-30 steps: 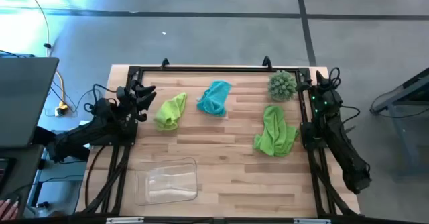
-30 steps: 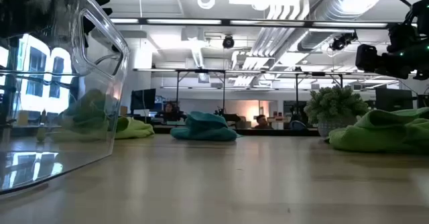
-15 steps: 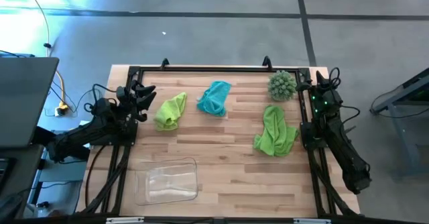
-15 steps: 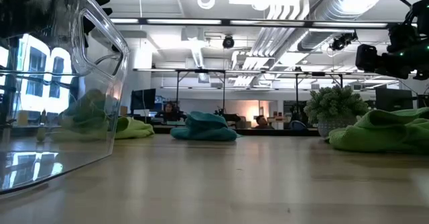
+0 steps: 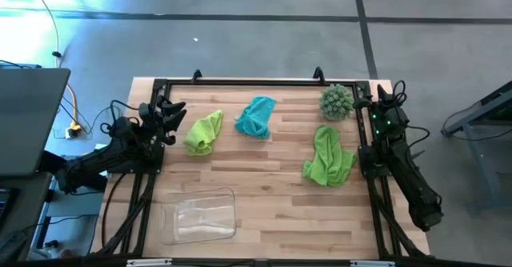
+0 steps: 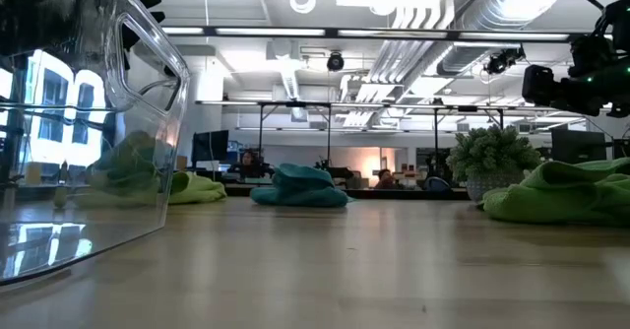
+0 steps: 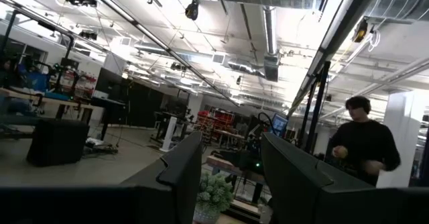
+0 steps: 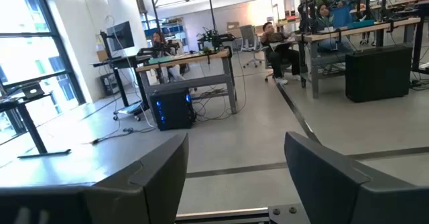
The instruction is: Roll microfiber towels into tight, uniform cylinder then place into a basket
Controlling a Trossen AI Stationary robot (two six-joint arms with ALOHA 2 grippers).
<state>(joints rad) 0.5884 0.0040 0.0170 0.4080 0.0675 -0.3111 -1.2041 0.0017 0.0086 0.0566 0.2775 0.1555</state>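
Nothing is gripped yet: the left gripper [image 5: 170, 107] is parked at the table's left edge with jaws partly apart and empty, and the right gripper [image 5: 390, 93] is parked at the right edge, jaws spread wide and empty.

For the opening step, a towel would best be laid flat and smoothed first, one edge pinned by one set of jaws while the other rolls evenly, so the cylinder comes out tight.

The count:
- One basket [image 5: 200, 216], clear and empty, well in front of the left jaws toward the near edge.
- Three towels: a lime one [image 5: 329, 157] near the right jaws, a lime one [image 5: 203, 133] just beside the left jaws, a teal one [image 5: 257, 116] between the two grippers.
- One potted plant [image 5: 337, 101], close by the right jaws.
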